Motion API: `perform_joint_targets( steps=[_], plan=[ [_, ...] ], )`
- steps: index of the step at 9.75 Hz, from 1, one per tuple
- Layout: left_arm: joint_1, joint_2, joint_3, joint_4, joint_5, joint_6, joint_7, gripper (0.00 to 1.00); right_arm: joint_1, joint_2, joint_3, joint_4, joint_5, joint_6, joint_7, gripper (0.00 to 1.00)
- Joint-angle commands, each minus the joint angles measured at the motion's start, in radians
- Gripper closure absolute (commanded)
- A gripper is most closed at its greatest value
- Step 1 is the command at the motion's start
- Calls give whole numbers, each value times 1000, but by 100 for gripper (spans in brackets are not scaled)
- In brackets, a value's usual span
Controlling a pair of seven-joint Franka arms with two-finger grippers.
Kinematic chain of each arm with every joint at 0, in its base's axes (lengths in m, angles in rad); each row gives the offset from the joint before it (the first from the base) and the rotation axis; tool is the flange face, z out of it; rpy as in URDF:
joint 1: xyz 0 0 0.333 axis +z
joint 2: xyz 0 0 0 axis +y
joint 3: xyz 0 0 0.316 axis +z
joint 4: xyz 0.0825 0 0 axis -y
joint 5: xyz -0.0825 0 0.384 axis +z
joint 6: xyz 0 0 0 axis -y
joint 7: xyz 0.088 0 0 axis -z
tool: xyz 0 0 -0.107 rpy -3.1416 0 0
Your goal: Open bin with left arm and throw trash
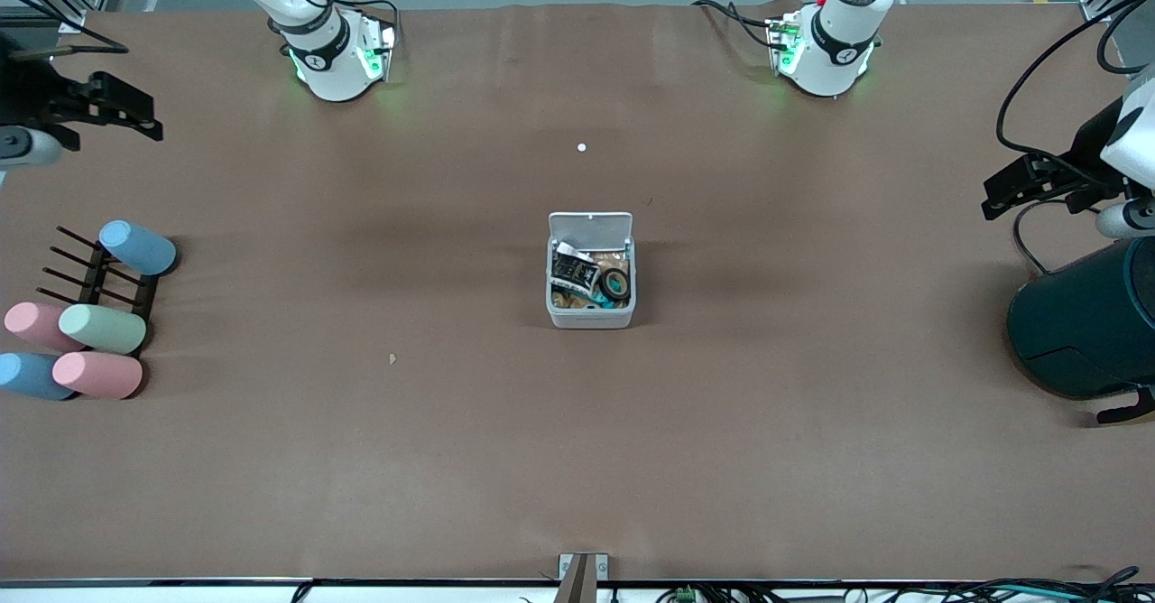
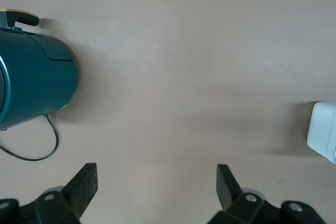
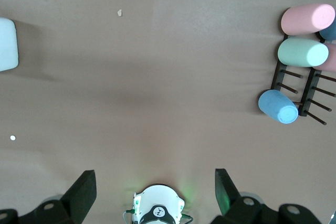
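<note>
A small square bin point(image 1: 591, 314) of smooth white-grey plastic with rounded corners sits near the middle of a table point(image 1: 577, 459) covered in matte brown sheeting that shows faint creases. Its flat hinged lid point(image 1: 591, 223) stands open on the side toward the robots' edge. Inside lies the trash: a crumpled black-and-white wrapper point(image 1: 573, 268) with print too small to read, a black roll of tape point(image 1: 615, 284) and a beige rubber band point(image 1: 568, 299). The left gripper point(image 2: 156, 184) hangs over the table's edge at the left arm's end, above a large dark teal cylinder point(image 1: 1083, 323) lying on its side, its black fingers spread wide and holding nothing. The right gripper point(image 3: 155, 189) hangs over the edge at the right arm's end, fingers likewise spread and empty. Near that edge, a black pronged rack point(image 1: 99, 280) is surrounded by pastel cups point(image 1: 99, 328) in blue, pink and mint, smooth and lying on their sides. A tiny white dot point(image 1: 581, 147) rests between the bin and the robots' bases, and a pale scrap point(image 1: 392, 359) lies between the bin and the cups.
</note>
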State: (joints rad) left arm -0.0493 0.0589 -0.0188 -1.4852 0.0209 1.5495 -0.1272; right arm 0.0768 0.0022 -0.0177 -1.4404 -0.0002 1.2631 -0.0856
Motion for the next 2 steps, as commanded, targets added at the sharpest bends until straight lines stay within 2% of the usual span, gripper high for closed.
perform_joint_targets(
  steps=[1,2],
  plan=[
    [2,12,2,25,-13,-3,12,0,18,-18,4,-31,-11,30,7,1],
    [2,12,2,26,-13,-3,12,0,15,-16,4,-31,-9,50,9,1]
  ],
)
